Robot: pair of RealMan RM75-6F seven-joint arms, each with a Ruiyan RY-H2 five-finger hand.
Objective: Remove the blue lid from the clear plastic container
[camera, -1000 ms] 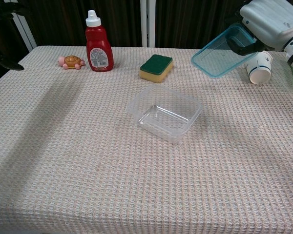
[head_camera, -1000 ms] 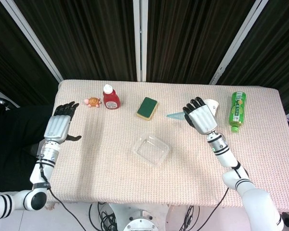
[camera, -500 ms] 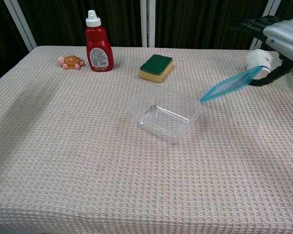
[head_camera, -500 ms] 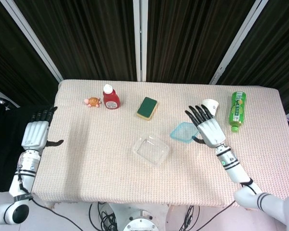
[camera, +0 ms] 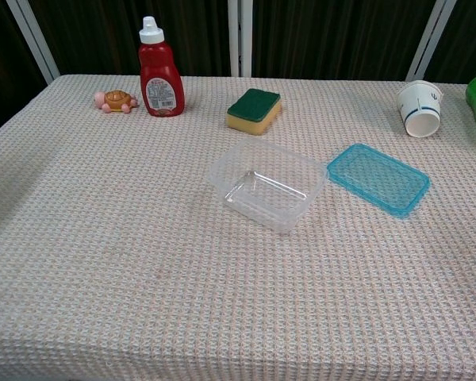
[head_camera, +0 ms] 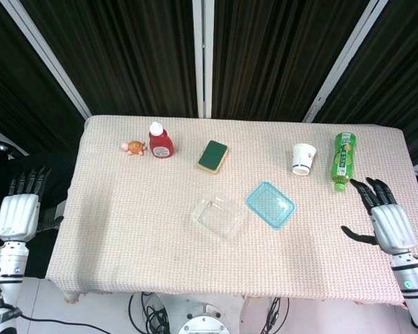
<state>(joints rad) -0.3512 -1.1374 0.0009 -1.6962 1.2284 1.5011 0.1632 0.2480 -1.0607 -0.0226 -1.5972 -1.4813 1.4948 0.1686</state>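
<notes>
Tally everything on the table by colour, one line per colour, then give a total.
Red: 1, ketchup bottle
Green: 2, sponge, drink bottle
Blue: 1, lid
Clear: 1, container
White: 1, paper cup
Orange: 1, toy turtle
Total: 7

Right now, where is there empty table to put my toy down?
The whole near half of the woven tablecloth, in front of the clear plastic container and flat blue lid, is bare. The far edge is crowded: turtle toy, red sauce bottle, green-topped sponge, paper cup.
</notes>
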